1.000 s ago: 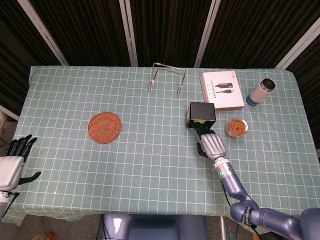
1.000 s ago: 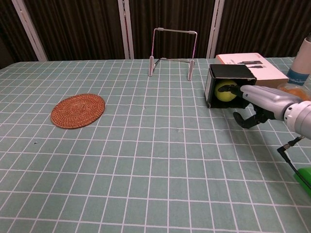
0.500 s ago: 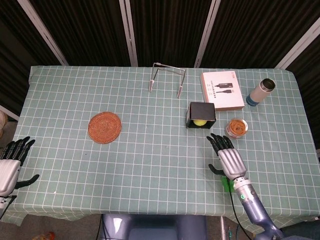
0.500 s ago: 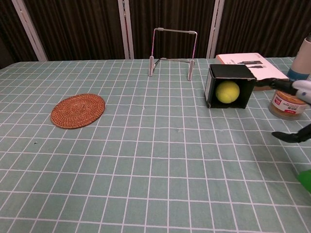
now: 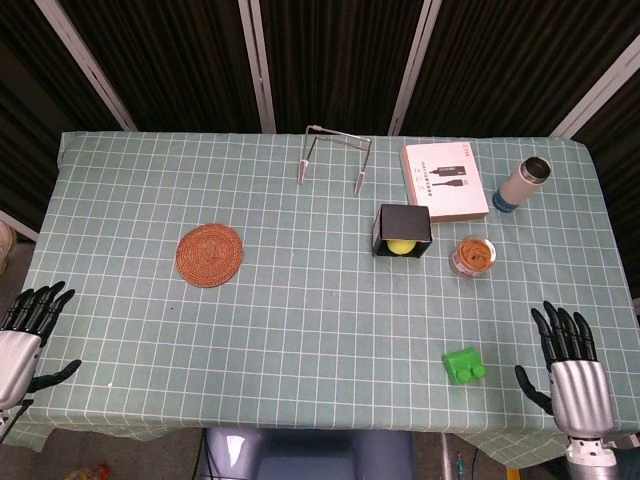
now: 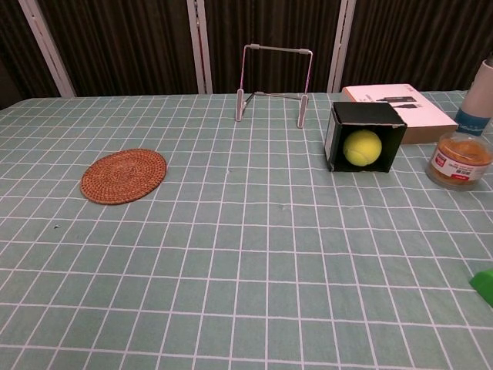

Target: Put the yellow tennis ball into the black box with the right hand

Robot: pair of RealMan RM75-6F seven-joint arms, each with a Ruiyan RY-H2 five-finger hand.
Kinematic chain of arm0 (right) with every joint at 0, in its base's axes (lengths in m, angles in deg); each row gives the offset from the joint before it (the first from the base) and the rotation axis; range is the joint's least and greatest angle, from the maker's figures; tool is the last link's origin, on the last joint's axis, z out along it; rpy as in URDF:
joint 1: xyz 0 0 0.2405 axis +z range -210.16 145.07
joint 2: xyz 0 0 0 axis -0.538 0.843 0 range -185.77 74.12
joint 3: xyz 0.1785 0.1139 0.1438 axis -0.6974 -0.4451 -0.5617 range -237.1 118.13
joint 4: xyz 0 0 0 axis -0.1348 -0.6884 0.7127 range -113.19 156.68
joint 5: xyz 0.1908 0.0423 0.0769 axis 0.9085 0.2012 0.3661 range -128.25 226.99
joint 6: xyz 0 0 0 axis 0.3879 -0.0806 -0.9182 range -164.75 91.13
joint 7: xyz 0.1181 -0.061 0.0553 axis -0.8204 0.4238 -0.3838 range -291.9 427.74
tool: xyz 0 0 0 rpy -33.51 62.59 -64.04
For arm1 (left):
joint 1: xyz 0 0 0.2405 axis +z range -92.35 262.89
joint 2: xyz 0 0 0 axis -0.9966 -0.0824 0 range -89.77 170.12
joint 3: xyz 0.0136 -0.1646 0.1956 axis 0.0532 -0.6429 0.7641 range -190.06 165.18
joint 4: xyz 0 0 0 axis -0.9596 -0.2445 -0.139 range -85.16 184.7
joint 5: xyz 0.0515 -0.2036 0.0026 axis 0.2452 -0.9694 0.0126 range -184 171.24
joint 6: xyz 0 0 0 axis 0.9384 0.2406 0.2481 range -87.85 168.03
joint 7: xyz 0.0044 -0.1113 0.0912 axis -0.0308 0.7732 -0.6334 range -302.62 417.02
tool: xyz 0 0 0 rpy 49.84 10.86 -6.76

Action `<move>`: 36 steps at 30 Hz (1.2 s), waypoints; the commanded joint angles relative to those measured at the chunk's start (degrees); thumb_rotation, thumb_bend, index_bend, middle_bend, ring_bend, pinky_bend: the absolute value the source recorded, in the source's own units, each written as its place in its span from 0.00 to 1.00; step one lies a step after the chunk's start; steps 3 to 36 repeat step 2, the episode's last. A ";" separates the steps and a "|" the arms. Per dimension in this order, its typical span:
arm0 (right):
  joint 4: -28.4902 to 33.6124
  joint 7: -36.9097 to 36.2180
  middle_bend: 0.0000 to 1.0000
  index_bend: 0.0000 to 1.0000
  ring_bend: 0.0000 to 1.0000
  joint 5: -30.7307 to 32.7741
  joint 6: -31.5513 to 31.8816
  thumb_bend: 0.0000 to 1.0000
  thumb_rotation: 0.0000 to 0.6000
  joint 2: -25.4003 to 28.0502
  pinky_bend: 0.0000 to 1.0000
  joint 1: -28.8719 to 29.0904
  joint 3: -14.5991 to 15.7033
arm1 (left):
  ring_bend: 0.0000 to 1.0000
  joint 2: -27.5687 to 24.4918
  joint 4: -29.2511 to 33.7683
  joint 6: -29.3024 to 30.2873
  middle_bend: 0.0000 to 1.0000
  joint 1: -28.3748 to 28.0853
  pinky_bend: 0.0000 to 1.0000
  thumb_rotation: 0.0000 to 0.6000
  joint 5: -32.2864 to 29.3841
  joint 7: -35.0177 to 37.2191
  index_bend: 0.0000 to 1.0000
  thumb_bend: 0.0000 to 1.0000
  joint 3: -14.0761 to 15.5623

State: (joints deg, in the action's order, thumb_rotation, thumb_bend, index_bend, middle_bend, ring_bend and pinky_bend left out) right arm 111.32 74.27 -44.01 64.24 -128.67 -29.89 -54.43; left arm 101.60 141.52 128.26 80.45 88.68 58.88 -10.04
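Ball (image 6: 362, 147) lodged in box (image 6: 365, 116) at centre right, well up-left of released right robot hand (image 5: 574, 370), lower right.

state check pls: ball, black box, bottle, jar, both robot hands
yellow tennis ball: inside the box.
black box: on its side, opening toward the robot.
bottle: upright.
jar: upright, open.
left robot hand: open, holds nothing.
right robot hand: open, holds nothing.

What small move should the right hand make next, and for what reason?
Probably none beyond resting where it is. The yellow tennis ball already sits inside the black box, and the right hand is open at the near table edge, holding nothing.
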 commanded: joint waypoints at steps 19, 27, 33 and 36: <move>0.06 -0.47 0.00 0.00 0.00 -0.54 -1.30 0.33 1.00 1.15 0.00 -0.25 -0.26 | 0.00 0.32 -0.12 0.43 0.00 0.44 0.00 1.00 0.00 -0.59 0.00 0.14 0.09; 0.06 -0.47 0.00 0.00 0.00 -0.54 -1.30 0.33 1.00 1.15 0.00 -0.25 -0.26 | 0.00 0.32 -0.12 0.43 0.00 0.44 0.00 1.00 0.00 -0.59 0.00 0.14 0.09; 0.06 -0.47 0.00 0.00 0.00 -0.54 -1.30 0.33 1.00 1.15 0.00 -0.25 -0.26 | 0.00 0.32 -0.12 0.43 0.00 0.44 0.00 1.00 0.00 -0.59 0.00 0.14 0.09; 0.06 -0.47 0.00 0.00 0.00 -0.54 -1.30 0.33 1.00 1.15 0.00 -0.25 -0.26 | 0.00 0.32 -0.12 0.43 0.00 0.44 0.00 1.00 0.00 -0.59 0.00 0.14 0.09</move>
